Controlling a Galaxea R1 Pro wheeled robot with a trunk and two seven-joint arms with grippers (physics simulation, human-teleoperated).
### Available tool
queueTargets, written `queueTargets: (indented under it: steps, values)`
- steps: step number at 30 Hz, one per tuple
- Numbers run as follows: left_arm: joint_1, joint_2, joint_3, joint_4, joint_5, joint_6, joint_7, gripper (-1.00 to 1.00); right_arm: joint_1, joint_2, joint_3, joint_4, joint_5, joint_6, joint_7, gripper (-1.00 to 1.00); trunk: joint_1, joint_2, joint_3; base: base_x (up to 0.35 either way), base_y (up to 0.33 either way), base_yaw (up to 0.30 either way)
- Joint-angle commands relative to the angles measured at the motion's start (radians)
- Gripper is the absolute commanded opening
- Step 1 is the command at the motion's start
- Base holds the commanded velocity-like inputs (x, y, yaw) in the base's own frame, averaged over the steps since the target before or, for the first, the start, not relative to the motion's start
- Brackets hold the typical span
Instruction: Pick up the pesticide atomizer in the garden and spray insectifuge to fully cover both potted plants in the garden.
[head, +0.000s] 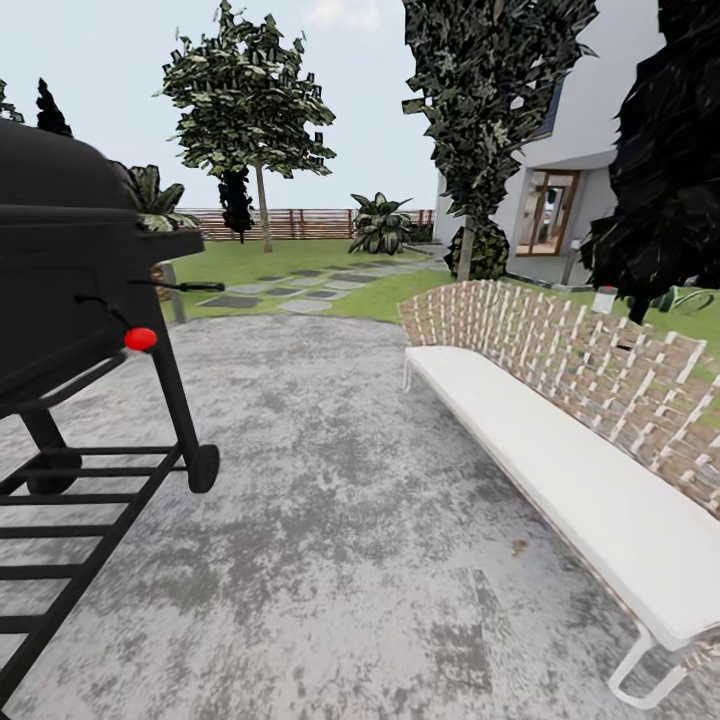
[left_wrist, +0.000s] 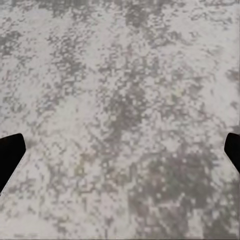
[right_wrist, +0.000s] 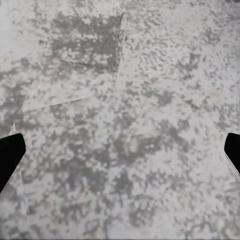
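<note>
Patio: mottled grey paving, seen across the lower and middle part of the head view.

Grill: black, wheeled, placed at the patio's left edge. A red knob is seen on its front, a slatted black lower rack beneath it, and a small black wheel at the foot of one leg.

Lawn: green, laid beyond the patio's far edge, crossed by grey stepping stones. A leafy tree is rooted there, with a brown slatted fence behind it and a broad-leaved palm-like plant near the fence.

Bench: woven back, white cushion, white frame, set along the patio's right edge.

House: pale walls, wood-framed door, behind the bench to the right, partly screened by dark foliage.

Left pincer: dark fingertips are seen at opposite sides of the left wrist view, spread wide apart, nothing held, over paving.

Right pincer: likewise spread wide, nothing held, over paving with a slab joint.

Atomizer and potted plants: cannot be located from these views.
</note>
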Motion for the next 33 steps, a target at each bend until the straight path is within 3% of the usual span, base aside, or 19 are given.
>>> queueTargets:
  steps: [1, 33]
  values:
    - [-0.001, 0.0, 0.002, 0.001, 0.0, -0.003, 0.0, 1.0, 0.0, 0.0, -0.001, 0.0, 0.0, -0.002, 0.0, 1.0, 0.0, 0.0, -0.001, 0.337, 0.0, 0.0]
    - [-0.001, 0.0, 0.002, 0.001, -0.003, -0.003, 0.0, 1.0, 0.0, 0.0, -0.001, 0.0, 0.0, -0.002, 0.0, 1.0, 0.0, 0.0, -0.001, 0.338, 0.0, 0.0]
